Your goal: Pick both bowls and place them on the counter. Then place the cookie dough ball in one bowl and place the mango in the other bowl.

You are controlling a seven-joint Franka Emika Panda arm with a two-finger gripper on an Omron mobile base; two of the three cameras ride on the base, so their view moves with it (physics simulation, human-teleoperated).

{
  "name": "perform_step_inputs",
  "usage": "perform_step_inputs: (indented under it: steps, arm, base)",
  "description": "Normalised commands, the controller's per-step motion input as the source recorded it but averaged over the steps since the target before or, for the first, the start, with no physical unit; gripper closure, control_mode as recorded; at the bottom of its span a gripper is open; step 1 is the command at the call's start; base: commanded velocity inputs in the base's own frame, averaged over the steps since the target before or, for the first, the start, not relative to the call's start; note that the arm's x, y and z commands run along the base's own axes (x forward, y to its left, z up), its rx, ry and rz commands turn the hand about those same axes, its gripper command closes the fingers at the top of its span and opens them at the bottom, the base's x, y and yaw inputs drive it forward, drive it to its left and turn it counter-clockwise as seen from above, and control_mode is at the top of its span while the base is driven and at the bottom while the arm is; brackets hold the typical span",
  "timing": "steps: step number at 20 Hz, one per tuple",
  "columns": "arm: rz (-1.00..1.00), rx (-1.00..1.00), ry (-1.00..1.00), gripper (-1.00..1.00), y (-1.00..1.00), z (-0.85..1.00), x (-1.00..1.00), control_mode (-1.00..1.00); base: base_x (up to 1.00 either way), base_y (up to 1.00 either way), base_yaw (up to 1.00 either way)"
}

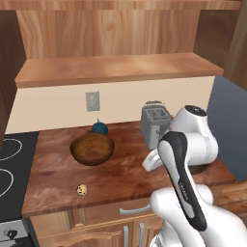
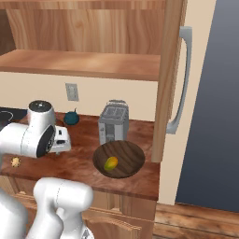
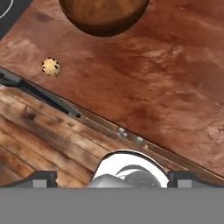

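Counter point(image 1: 125, 169): reddish-brown mottled wood worktop running across mid-frame in both base views, pale backsplash wall behind it with a grey outlet point(image 1: 92, 101). Paler wooden shelf point(image 1: 116, 67) above, wood-panelled back over that. Black stovetop point(image 1: 12, 164) at the left edge of the left base view; cabinet drawers point(image 1: 130, 219) along the bottom under the counter's front edge. Wooden cabinet door point(image 2: 210, 102) with a long grey handle and a plain blue-grey surface beyond it fill the right side of the right base view.

Deeper reddish-brown bowl point(image 1: 92, 148) sits upright on the counter, centre-left of the left base view, and at the top of the hand view point(image 3: 103, 15). Dark teal stemmed fruit point(image 1: 100, 128) just behind it. Silver toaster point(image 2: 113, 122) to its right, near the wall.

Shallower dark bowl point(image 2: 119, 158) on the counter at centre of the right base view, in front of the toaster, mango point(image 2: 111, 163) lying inside it.

Cookie dough ball point(image 1: 82, 189) loose on the counter near the front edge, lower left of the left base view, upper left in the hand view point(image 3: 51, 66); well apart from the deeper bowl.

Gripper point(image 3: 112, 177): tips at the bottom corners of the hand view, jaws wide apart, holding nothing, above the counter's front edge.
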Motion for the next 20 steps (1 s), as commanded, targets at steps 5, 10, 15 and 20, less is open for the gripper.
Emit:
perform_step_inputs:
  steps: [5,10,15,20]
  arm:
    - [0.16,0.0,0.16,-1.0,0.55,0.15,-0.09,-1.0]
    - [0.11,0.0,0.04,-1.0,0.53,0.05,-0.13,-1.0]
    - [-0.02,0.01,0.0,-1.0,0.61,-0.04,-0.04,-1.0]
    - [-0.16,0.0,0.0,-1.0,0.58,-0.22,-0.04,-1.0]
  base:
    - [0.0,0.0,0.0]
    - [0.0,0.0,0.0]
    - [0.0,0.0,0.0]
    - [0.0,0.0,0.0]
